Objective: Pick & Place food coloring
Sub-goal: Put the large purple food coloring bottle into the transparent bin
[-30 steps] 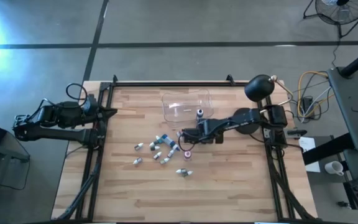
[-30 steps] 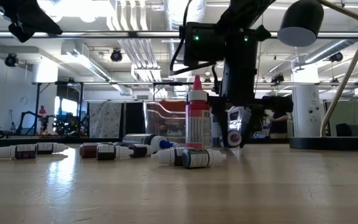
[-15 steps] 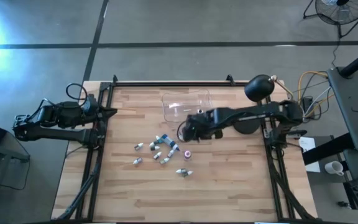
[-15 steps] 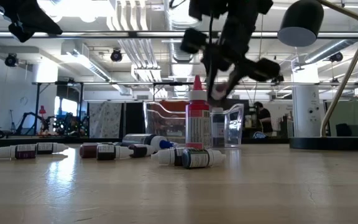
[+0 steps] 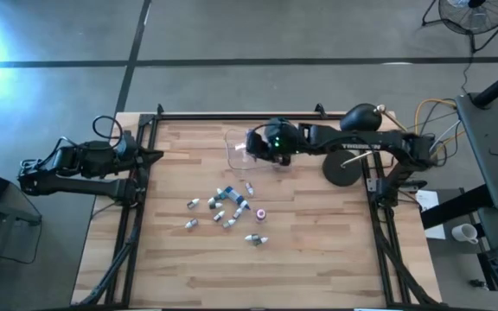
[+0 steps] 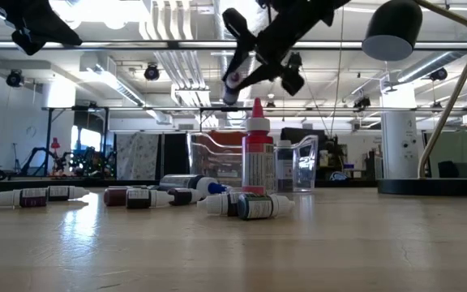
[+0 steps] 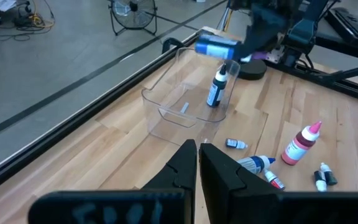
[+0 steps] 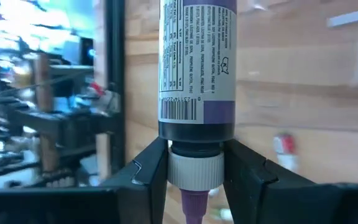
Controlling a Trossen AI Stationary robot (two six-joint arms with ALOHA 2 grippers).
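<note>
Above the clear tub (image 7: 185,102): right gripper (image 8: 194,169), jaws pinching a purple food coloring bottle (image 8: 197,68). Inside the tub, one dark bottle (image 7: 215,89) upright. Other bottles (image 5: 227,207) scattered on the worktop (image 5: 318,250). Left gripper (image 7: 197,163) at the worktop's edge, jaws pressed together.

Wood table (image 5: 318,250) w/ scattered bottles (image 5: 225,207), clear tub (image 5: 240,147).

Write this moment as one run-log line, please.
right gripper: shut on purple bottle, raised above clear tub | left gripper: shut, waiting at left edge
</note>
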